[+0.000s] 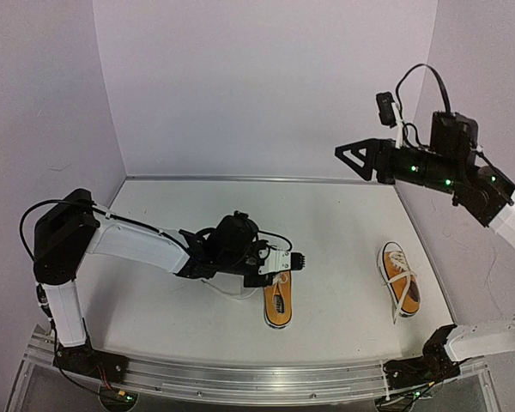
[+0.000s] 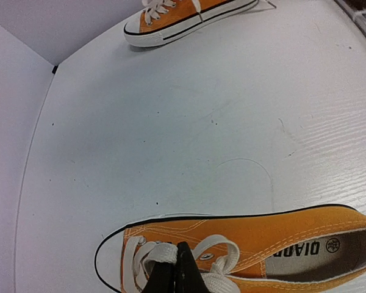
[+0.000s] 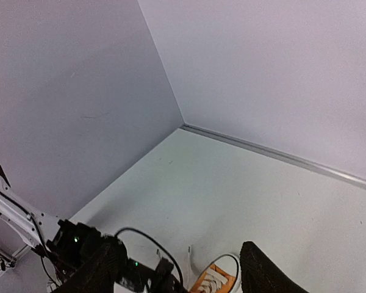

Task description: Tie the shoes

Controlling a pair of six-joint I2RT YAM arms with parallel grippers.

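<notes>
Left claw (image 2: 180, 271), shut, sat on the laces (image 2: 222, 251) of the left shoe (image 1: 278, 305), lying toe-away on the counter (image 1: 189, 223). Right claw (image 1: 350, 157), open and empty, hung high, well apart from the other shoe (image 1: 400, 281).

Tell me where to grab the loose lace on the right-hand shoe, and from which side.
Pinch the loose lace end where it trails onto the table beside the heel of the right shoe, probably bringing the right tool straight down from above. It lies flat there, clear of the canvas, so fingers can close across it.
</notes>
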